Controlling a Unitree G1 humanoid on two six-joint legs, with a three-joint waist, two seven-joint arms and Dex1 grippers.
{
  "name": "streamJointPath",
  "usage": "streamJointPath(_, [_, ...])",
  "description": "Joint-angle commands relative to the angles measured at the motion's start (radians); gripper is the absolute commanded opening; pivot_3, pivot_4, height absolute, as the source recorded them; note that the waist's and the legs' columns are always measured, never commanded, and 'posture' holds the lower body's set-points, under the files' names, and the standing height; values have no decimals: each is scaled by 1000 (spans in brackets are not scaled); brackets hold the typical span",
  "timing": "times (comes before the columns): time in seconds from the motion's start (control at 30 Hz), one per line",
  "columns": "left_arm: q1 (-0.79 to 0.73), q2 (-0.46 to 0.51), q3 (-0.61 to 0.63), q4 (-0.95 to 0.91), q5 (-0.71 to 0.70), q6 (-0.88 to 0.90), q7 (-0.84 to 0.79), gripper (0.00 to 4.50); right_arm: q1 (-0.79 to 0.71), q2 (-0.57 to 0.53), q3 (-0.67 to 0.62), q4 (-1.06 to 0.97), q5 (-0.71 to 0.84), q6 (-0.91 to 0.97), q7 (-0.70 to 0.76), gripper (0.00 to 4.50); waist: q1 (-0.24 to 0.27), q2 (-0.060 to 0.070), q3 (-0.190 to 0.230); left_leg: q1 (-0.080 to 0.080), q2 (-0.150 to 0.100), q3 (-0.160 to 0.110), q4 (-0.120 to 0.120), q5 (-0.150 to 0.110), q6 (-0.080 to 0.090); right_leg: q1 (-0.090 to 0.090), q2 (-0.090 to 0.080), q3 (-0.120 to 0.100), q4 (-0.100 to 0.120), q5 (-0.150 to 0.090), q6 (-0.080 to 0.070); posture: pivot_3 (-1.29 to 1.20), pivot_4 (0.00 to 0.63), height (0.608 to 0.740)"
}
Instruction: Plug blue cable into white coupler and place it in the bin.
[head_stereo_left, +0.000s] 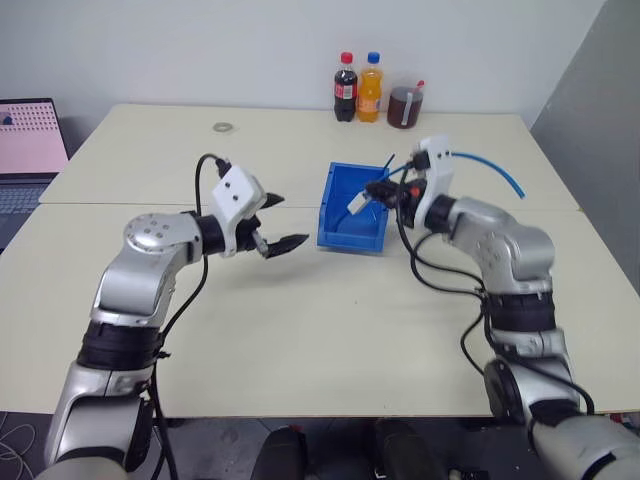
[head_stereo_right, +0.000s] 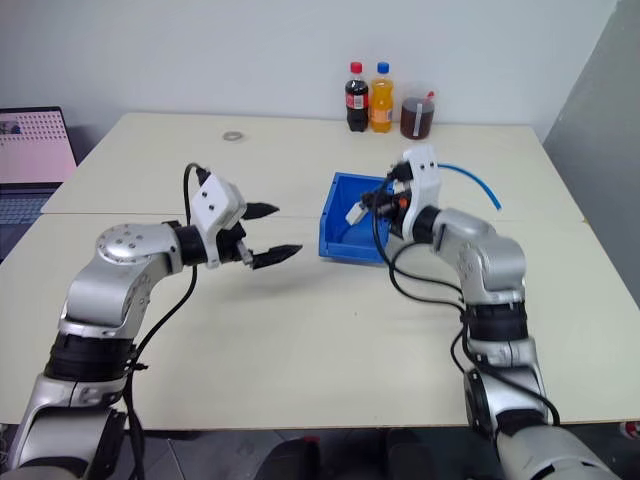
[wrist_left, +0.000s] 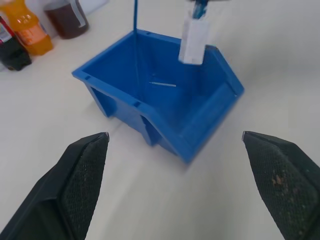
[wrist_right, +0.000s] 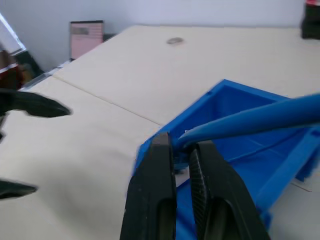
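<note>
On the pale surface (head_stereo_left: 300, 340), toward its far middle, sits the bin (head_stereo_left: 340, 235), the biggest of the task's things and a rigid plastic box with a lowered lip on one side. It looks light enough to slide if bumped, so anything going into it should be lowered in rather than pushed against a wall. At the back edge stand two drink bottles (head_stereo_left: 372, 90) and a dark jug, well apart from the work, and a laptop (head_stereo_left: 30, 140) shows off to the left.

The left hand (head_stereo_left: 278, 222) hangs just left of the bin with its two black fingers spread wide and nothing between them. The right hand (head_stereo_left: 385, 192) is raised over the bin's right rim, fingers pinched together on the blue cable (head_stereo_left: 490, 165) near its plug end; the rest of the cable arcs up and out to the right in the air. It is thin, soft and springy, so its free length will swing and may catch on the rim; I would judge the stiff stretch right behind the plug to be the only sensible place to hold it, which is about where it is held.

The white coupler (wrist_left: 194, 40) dangles from that plug end above the bin's open top. It is tiny, hard, smooth and nearly weightless. It seems to be seated on the plug, though I cannot tell how firmly.
</note>
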Motion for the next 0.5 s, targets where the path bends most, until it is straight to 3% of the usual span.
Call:
streamJointPath(0.03, [-35,-7,-22,11,27,-48,7,4500,-126,-5,27,240,-47,-129,28,90,-2,0,0,-1,0,1,0,0,0,-1,0,0,0,0,0,0,150,740])
streamJointPath(0.07, [-38,-10,-27,11,28,-48,8,4500,-153,-6,35,299,-57,-147,37,90,-4,0,0,-1,0,0,0,0,0,-1,0,0,0,0,0,0,150,740])
streamJointPath(0.13, [-44,-14,-37,2,32,-47,9,4500,-199,-17,77,390,-87,-178,85,794,-4,0,0,-5,1,1,0,0,0,-4,0,1,0,0,0,0,150,740])
streamJointPath(0.3, [-58,-20,-52,-17,46,-42,18,4500,-286,-54,156,541,-152,-232,195,1864,-2,0,0,-17,1,0,2,0,-1,-17,-2,1,2,0,0,0,150,740])
streamJointPath(0.5, [-62,-17,-57,-25,50,-40,27,4500,-360,-116,189,586,-189,-236,310,3454,-1,0,0,-18,1,0,2,0,-1,-18,-3,0,2,0,0,0,150,740])
